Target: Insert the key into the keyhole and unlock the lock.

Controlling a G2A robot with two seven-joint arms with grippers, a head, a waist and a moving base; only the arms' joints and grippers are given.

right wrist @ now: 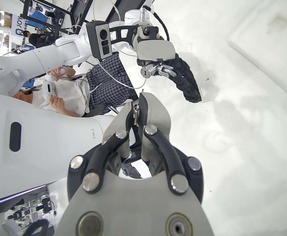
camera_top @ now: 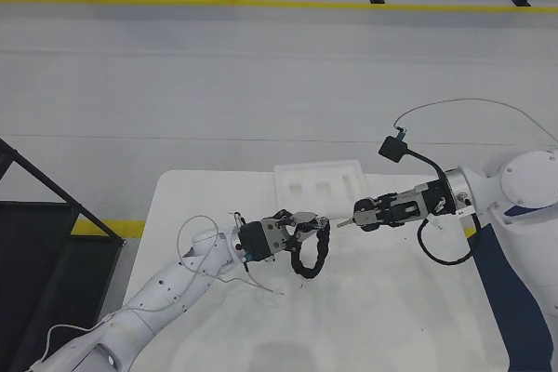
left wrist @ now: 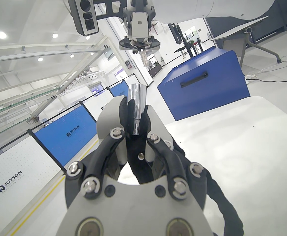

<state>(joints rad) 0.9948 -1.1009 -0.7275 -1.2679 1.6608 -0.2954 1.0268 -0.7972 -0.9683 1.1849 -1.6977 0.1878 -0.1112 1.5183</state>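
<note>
The right pincer (right wrist: pixel 137 109) is clamping narrowly on the key (right wrist: pixel 135 114), whose bow is sitting between the black pads while the blade is pointing out past the fingertips. Straight ahead of it, the left pincer (right wrist: pixel 158 67) is gripping the lock (right wrist: pixel 147 71) by its chrome barrel, with the round keyhole (right wrist: pixel 144 73) facing the key. From above, the two arms are meeting nose to nose over the middle of the white bench (camera_top: pixel 400 307). The key tip is hanging near the barrel's end but apart from it, so it is not yet inside. In the left wrist view, the barrel is standing up between the closed pads, and the key is hovering beyond its open end, roughly in line with it. The lock's black cable (camera_top: pixel 312 260) is drooping in a loop from the left pincer above the bench. A white foam tray (camera_top: pixel 321 179) is lying on the bench's far side, behind both pincers.
</note>
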